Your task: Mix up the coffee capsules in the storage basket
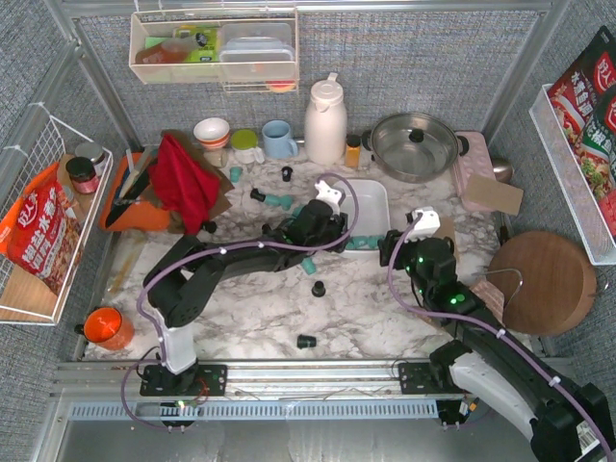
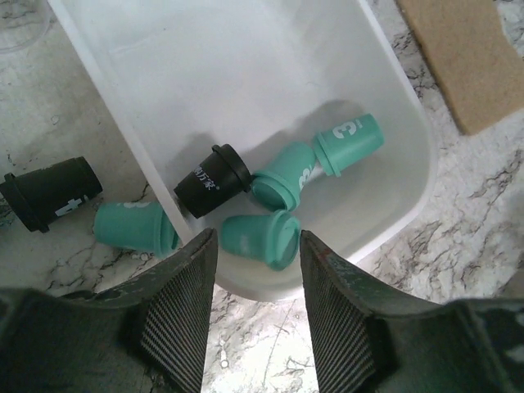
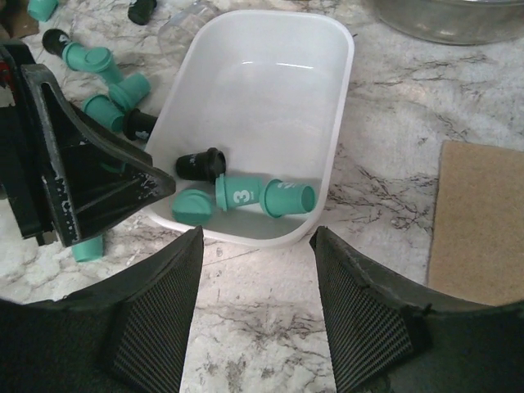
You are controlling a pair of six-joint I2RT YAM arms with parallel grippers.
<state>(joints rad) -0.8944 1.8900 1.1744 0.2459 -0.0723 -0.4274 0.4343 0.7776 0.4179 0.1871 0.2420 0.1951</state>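
The white-and-grey marble tabletop [image 1: 241, 318] fills the scene, with a round wooden board [image 1: 542, 281] at its right edge and a shiny steel pot [image 1: 416, 144] at the back. Both black arms reach in toward the middle, where the white shallow rectangular plastic storage basket [image 1: 373, 197] lies flat on the marble, just in front of the pot and beside a tan square mat [image 3: 483, 221]. The left gripper [image 2: 256, 239] hangs over the basket's near end with its jaws parted and gripping nothing; a teal capsule [image 2: 260, 237] lies in the basket right under the gap between them. The right gripper [image 3: 255, 237] hovers over bare marble just short of the same end, its jaws spread wide and empty. At that end of the basket lie three teal-green tapered coffee capsules and one black capsule [image 2: 214, 180], close together and tipped on their sides. More capsules lie on the table outside: a teal one [image 2: 135, 228] and a black one [image 2: 49, 192] just beside the basket's long wall, and others of both colours scattered over the marble [image 1: 318, 288].
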